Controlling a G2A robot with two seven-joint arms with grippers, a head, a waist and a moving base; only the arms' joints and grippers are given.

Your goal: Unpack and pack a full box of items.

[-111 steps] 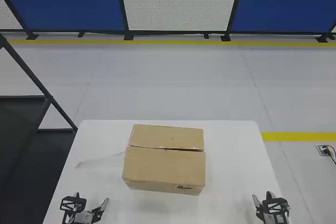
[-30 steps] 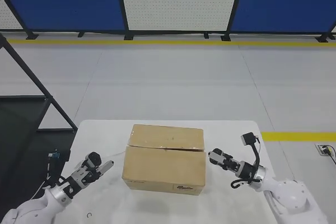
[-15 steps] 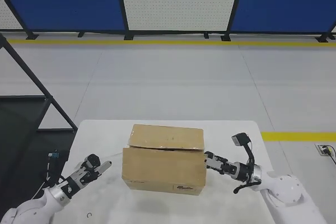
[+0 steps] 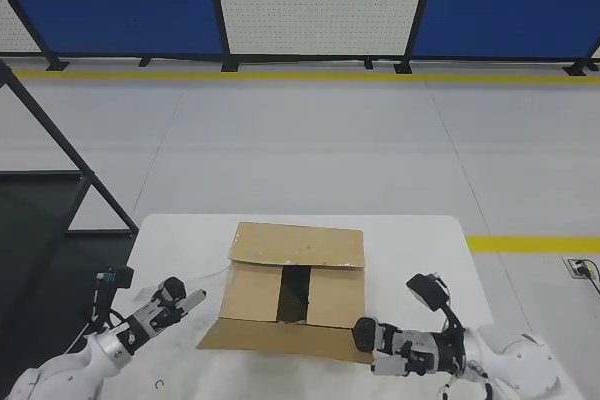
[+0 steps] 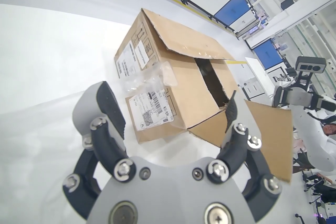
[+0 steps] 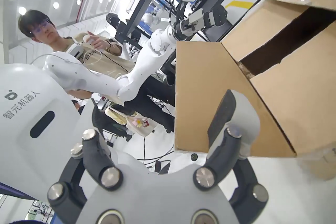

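The near flap [image 4: 280, 338] of the brown cardboard box [image 4: 298, 245] now lies open at lower centre, starting the unpacking; the right gripper [image 4: 365, 343] and left gripper [image 4: 188, 293] both show fingers wide, empty.

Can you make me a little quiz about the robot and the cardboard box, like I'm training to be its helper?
1. True or false: both big top flaps of the cardboard box are folded shut.
2. The left pincer is: A) open, holding nothing; B) shut on a flap; C) inside the box.
3. Fill in: the ____ pincer is at a corner of the near flap.

Key: 1 false, the near flap lies folded out toward the robot. 2 A. 3 right, the right pincer.
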